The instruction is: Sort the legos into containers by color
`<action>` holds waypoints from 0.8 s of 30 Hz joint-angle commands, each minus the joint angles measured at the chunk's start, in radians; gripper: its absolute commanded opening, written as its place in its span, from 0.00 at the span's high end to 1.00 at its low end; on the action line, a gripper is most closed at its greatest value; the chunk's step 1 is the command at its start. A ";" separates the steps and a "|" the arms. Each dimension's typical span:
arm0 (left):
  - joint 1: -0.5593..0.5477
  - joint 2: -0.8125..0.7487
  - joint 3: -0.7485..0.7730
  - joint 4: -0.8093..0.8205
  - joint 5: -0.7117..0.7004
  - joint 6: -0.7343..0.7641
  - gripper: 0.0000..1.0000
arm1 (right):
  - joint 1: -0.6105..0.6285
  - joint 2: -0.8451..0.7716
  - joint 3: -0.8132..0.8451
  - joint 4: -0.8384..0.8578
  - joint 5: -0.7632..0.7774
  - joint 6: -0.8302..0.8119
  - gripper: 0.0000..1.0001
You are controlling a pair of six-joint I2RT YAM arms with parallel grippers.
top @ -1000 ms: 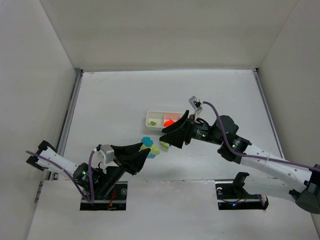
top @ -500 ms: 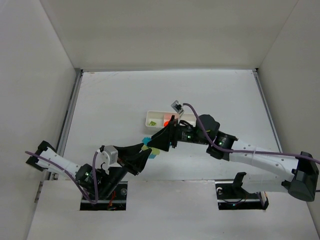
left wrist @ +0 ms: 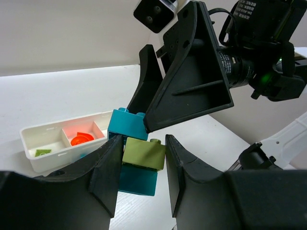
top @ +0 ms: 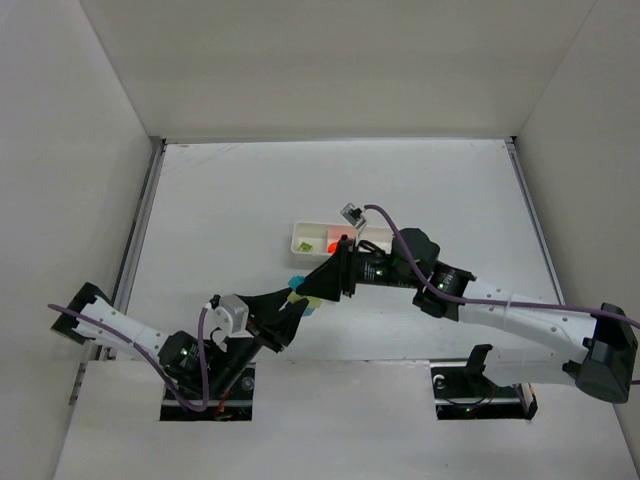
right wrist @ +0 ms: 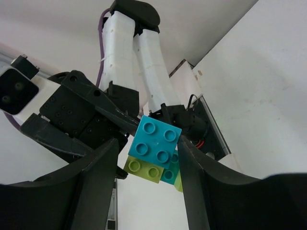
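From my remote station, the white desk point(top: 220, 200) carries the scene. The right arm point(top: 500, 312) stretches from the near right corner toward the middle, and the left arm point(top: 130, 330) is folded low by the near left corner. The white tray point(top: 300, 226) sits about mid-desk, its right end hidden under the right arm in the overhead view. Between the tray and the near edge the two end effectors meet over one clump of legos point(top: 300, 296). The left end effector point(left wrist: 142, 167) is clamped on the yellow-green brick point(left wrist: 144, 153), with a finger pressed to each side. The right end effector point(right wrist: 144, 175) straddles the cyan brick point(right wrist: 156, 141) on top, but I cannot tell whether it has actually closed on it. A second cyan brick point(left wrist: 138, 181) sits under the green one. In the tray, an orange-red piece point(left wrist: 81, 139) lies in the middle compartment and a small green piece point(left wrist: 42, 152) in the compartment beside it. I cannot make out what the third holds. I judge the sort partly done: two colours are started, and the joined bricks must be pulled apart and binned.
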 commanded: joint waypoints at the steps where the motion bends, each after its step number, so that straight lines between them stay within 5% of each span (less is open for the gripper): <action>1: 0.017 0.020 0.001 0.032 0.002 0.020 0.70 | 0.003 0.006 0.050 0.029 -0.055 0.035 0.43; 6: 0.039 0.045 0.007 0.014 0.001 0.023 0.71 | 0.004 0.024 0.047 0.014 -0.063 0.045 0.43; 15: 0.079 0.080 0.015 -0.002 0.004 0.025 0.68 | -0.028 0.016 0.021 0.044 -0.043 0.088 0.59; 24: 0.116 0.095 0.018 -0.002 0.004 0.039 0.28 | -0.103 0.010 -0.018 0.093 -0.027 0.151 0.61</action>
